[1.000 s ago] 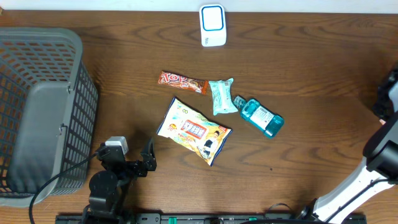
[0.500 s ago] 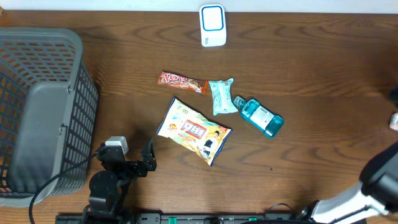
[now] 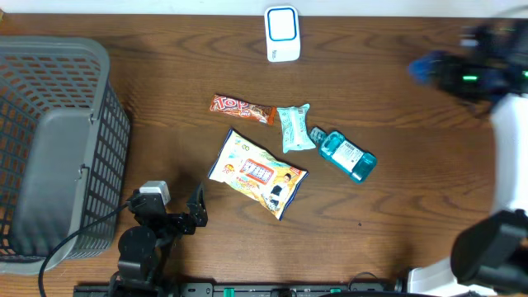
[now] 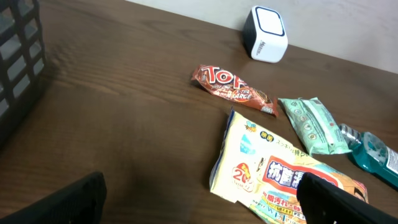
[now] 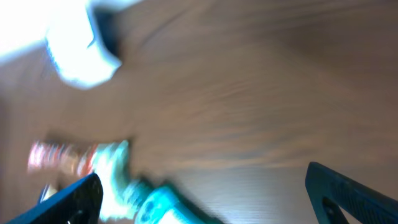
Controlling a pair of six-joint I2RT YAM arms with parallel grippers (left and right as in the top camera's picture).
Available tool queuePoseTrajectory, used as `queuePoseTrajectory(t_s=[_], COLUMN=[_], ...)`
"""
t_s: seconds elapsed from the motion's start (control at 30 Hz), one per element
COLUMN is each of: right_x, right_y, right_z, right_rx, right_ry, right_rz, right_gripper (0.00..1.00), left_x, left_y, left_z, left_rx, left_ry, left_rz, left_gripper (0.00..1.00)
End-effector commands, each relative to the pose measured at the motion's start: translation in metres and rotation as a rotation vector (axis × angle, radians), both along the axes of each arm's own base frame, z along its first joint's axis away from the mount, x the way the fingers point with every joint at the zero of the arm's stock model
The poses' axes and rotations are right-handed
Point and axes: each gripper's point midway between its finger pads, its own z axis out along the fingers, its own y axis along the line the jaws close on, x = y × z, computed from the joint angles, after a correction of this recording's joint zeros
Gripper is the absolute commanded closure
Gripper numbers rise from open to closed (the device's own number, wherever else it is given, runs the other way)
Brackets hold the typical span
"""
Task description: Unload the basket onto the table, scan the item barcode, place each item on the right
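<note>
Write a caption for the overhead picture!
Yellow snack bag, blue plastic bottle and white boxy scanner on brown wooden table.

**Both grippers spread wide, nothing in either**

The left gripper sits low by the near table edge, jaws apart. The right gripper is up at the far right, blurry overhead, but its fingers look well apart on the wrist cam.

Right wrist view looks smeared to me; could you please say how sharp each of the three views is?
Right wrist: heavily blurred, the scanner a white smear, the mouthwash bottle a teal streak. Overhead: crisp on the table, only the right arm blurred. Left wrist: sharp, the candy bar lettering legible.
</note>
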Motion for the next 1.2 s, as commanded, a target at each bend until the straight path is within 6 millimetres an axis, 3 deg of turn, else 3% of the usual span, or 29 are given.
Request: queuePoseTrajectory(t_s=[0.0, 0.1, 0.17, 0.23, 0.33, 0.4, 0.63, 0.8, 0.97, 1.1, 1.17], right_x=[-0.008, -0.012, -0.01, -0.009, -0.013, -0.018, -0.036, -0.038, -0.037, -0.034, -0.032], right_y=[0.089, 0.134, 0.144, 0.145, 0.14, 0.142, 0.155, 0.157, 0.163, 0.173, 0.184], right_z=[-0.035, -0.067, -0.09, -0.116, -0.149, -0.166, -0.212, -0.217, -0.208, -0.191, -0.17], right_rx=[-0.04, -0.11, -0.219, -0.363, -0.536, -0.569, -0.58, -0.576, -0.56, -0.499, -0.42], right_ry=[0.006, 0.062, 0.109, 0.167, 0.259, 0.302, 0.418, 0.431, 0.416, 0.389, 0.358], right_rz=[0.411, 0.54, 0.556, 0.553, 0.551, 0.569, 0.641, 0.648, 0.642, 0.607, 0.568], right_gripper=[0.01, 0.01, 0.01, 0.01, 0.12, 0.21, 0.29, 0.3, 0.3, 0.27, 0.25], left_x=[-0.002, -0.002, -0.002, -0.002, -0.002, -0.002, -0.002, -0.002, -0.002, -0.002, -0.002], left_y=[0.002, 0.002, 0.002, 0.002, 0.002, 0.002, 0.002, 0.002, 0.002, 0.002, 0.002], left_z=[-0.012, -0.012, -0.012, -0.012, -0.012, -0.012, -0.012, -0.012, -0.012, -0.012, -0.012], left_rx=[-0.001, -0.001, -0.001, -0.001, -0.001, -0.001, -0.001, -0.001, -0.001, -0.001, -0.001], left_ry=[0.038, 0.038, 0.038, 0.038, 0.038, 0.038, 0.038, 0.038, 0.038, 0.038, 0.038], left_rz=[0.012, 0.012, 0.012, 0.012, 0.012, 0.012, 0.012, 0.012, 0.012, 0.012, 0.012], left_gripper=[0.02, 0.02, 0.02, 0.02, 0.02, 0.02, 0.02, 0.02, 0.02, 0.02, 0.02])
